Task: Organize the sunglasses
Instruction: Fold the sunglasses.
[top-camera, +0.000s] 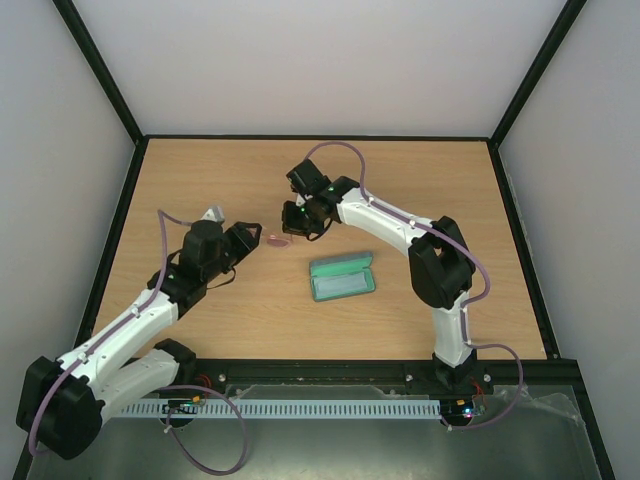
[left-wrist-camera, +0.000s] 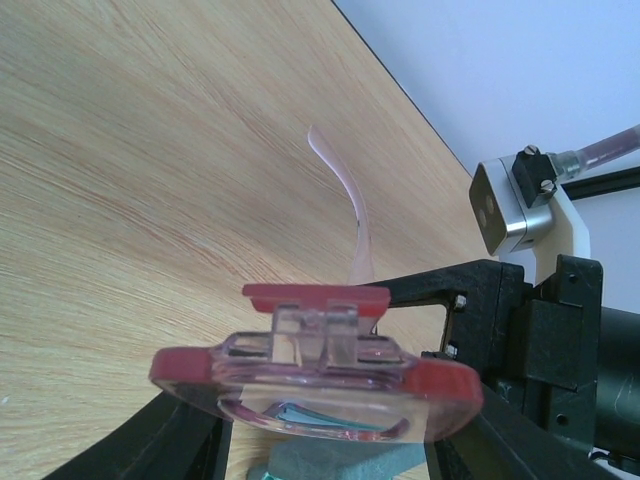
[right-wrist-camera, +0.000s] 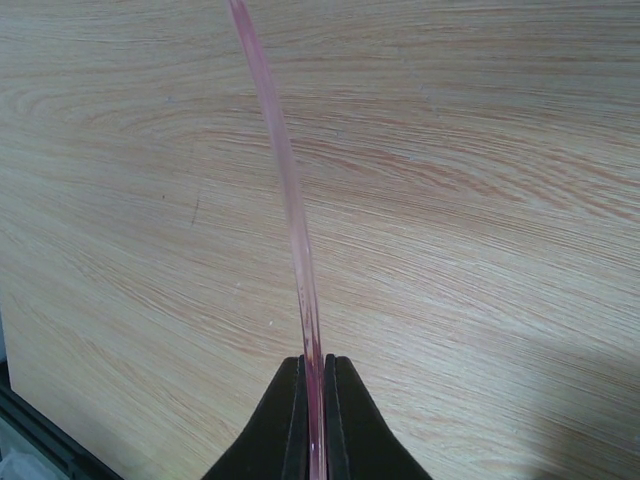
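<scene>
The sunglasses have a thin pink-red translucent frame and hang above the table between both grippers. In the left wrist view their front spans the space between my left gripper's fingers, whose pads press its red ends. One slim temple arm curves away toward the right arm. My right gripper is shut on that temple arm, pinched flat between its pads. From above, the left gripper is on the left of the glasses and the right gripper on their right.
An open grey-blue case with green lining lies on the wooden table just right of and nearer than the glasses; part of the case shows below the lens. Black frame rails border the table.
</scene>
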